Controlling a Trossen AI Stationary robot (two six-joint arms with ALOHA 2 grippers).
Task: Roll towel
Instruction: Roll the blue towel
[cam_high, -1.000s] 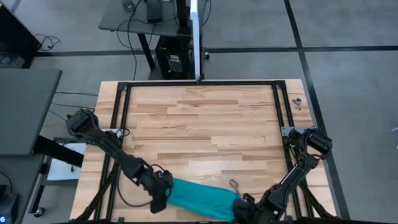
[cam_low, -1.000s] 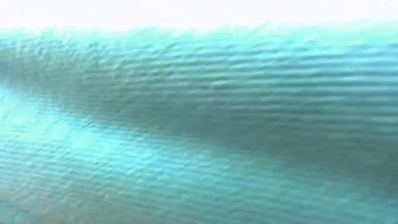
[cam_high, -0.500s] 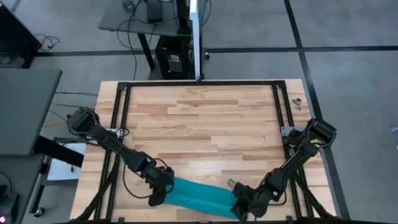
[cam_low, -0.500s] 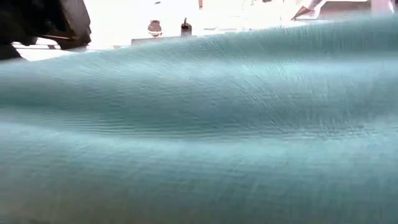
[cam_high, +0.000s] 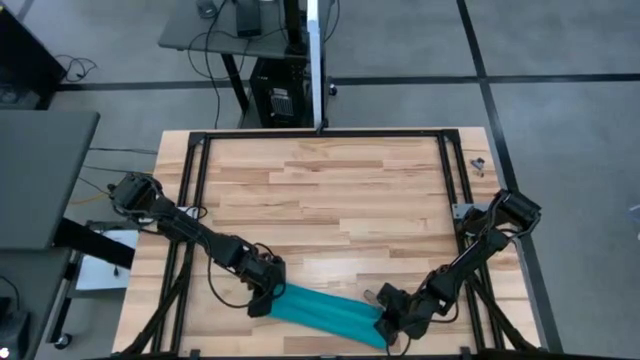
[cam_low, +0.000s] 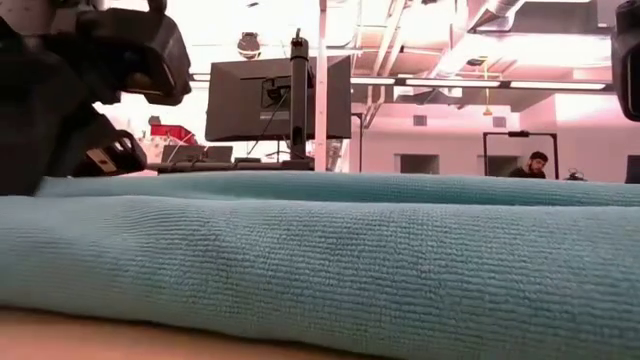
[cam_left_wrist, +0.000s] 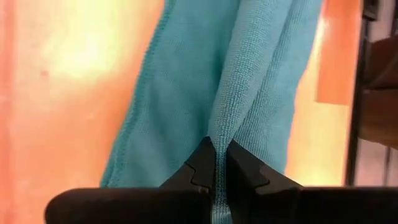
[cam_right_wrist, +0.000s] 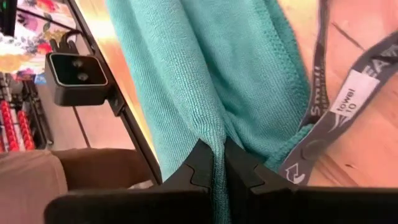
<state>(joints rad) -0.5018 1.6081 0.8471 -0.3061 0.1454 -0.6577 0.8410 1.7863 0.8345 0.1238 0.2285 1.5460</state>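
Observation:
The teal towel (cam_high: 325, 312) lies as a long narrow bunched strip on the wooden table, close to its near edge, and fills the lower half of the low view (cam_low: 320, 270). My left gripper (cam_high: 262, 303) is shut on its left end and shows dark at the upper left of the low view (cam_low: 95, 90). My right gripper (cam_high: 386, 326) is shut on its right end. A grey printed tag strap (cam_right_wrist: 339, 93) hangs off that end. My left gripper pinches a raised lengthwise fold of the towel's left end (cam_left_wrist: 216, 134) between its two fingers. It comes from above, slanting down, in line with the strip. The towel runs away from the fingertips and lies on the table. My right gripper pinches a raised fold at the towel's right end (cam_right_wrist: 214, 134) between its two fingers, next to the grey tag strap. It slants down from above, in line with the strip. The cloth beyond the fingertips lies on the table by the near edge.
Black frame rails (cam_high: 190, 200) run along the table's left, right and far sides. A small object (cam_high: 478, 165) sits at the far right corner. The low camera (cam_right_wrist: 78, 78) sits on the near edge by the towel. Bare wood (cam_high: 330, 200) lies toward the far side.
Both grippers have gone down and away from the near edge, the right one farther, and both have rolled at the wrist. The towel, which hung in front of the low camera and blocked it, has come down onto the table and drawn into a narrower strip.

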